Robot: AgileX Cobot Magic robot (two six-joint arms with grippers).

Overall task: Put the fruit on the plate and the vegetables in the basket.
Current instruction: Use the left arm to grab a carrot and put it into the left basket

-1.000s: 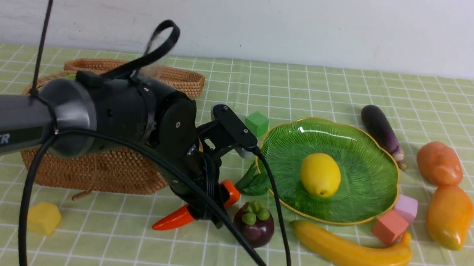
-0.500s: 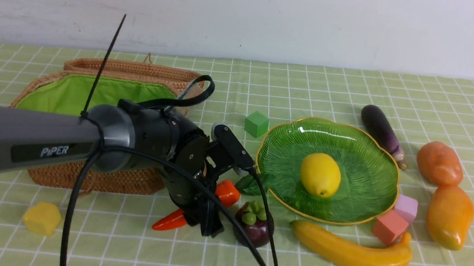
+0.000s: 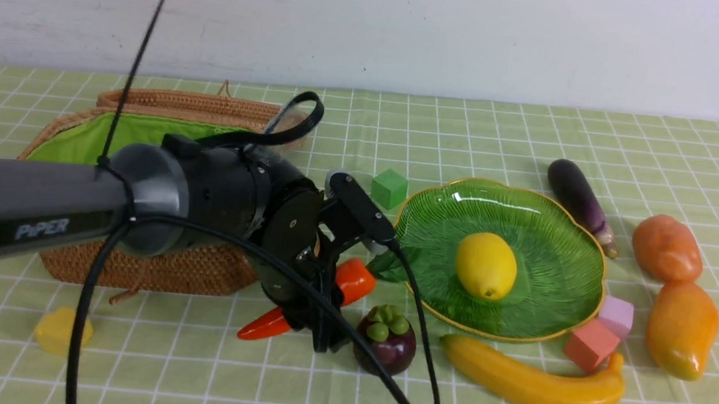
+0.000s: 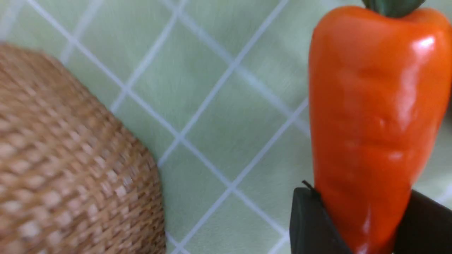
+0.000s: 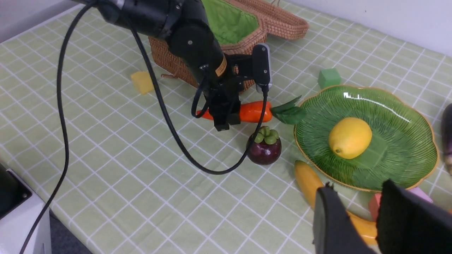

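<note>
My left gripper [image 3: 322,324] is shut on the orange-red carrot [image 3: 355,280], gripping near its middle just in front of the wicker basket [image 3: 143,264]. The left wrist view shows the carrot [image 4: 370,106] wedged between both black fingers [image 4: 310,222]. A lemon [image 3: 485,265] lies on the green plate [image 3: 558,226]. Mangosteen [image 3: 385,341] and banana [image 3: 529,381] lie in front of the plate. Mango [image 3: 681,331], potato [image 3: 667,248] and eggplant [image 3: 578,196] lie to its right. My right gripper [image 5: 358,187] hangs part open outside the front view, holding nothing.
Foam blocks lie about: a green one [image 3: 389,188] behind the plate, a yellow one [image 3: 63,330] at front left, a coral one [image 3: 589,344] and a lilac one [image 3: 616,314] against the plate's front right rim. The basket lid lies open behind it.
The left arm dropped lower, uncovering the basket's green lining. Its jaws closed on the carrot, whose thick end has risen slightly and shifted toward the plate.
</note>
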